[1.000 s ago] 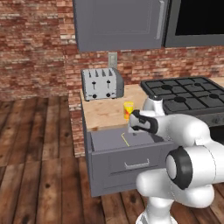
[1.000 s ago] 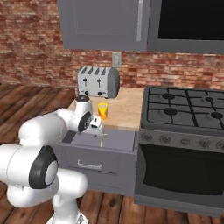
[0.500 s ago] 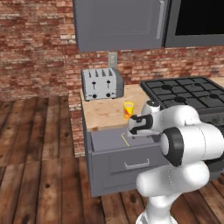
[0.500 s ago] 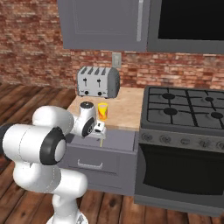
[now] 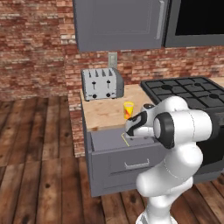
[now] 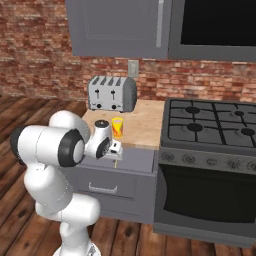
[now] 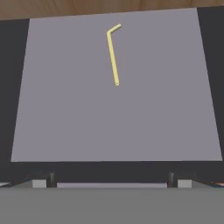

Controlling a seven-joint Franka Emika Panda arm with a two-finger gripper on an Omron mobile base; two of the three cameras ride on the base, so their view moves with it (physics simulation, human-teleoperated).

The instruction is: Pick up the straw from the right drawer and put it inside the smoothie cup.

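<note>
The gripper (image 7: 112, 181) is hovering wide open and empty over the right drawer (image 7: 131, 118). The hand view is revealing the bent straw (image 7: 113, 57) lying flat inside; base views are adding the smoothie cup (image 5: 128, 110) beside the toaster (image 5: 102, 84).

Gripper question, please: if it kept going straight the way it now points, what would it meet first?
Most likely the bare grey floor of the drawer. The open gripper points down into it, and the straw lies off that line, nearer the drawer's far edge.
</note>
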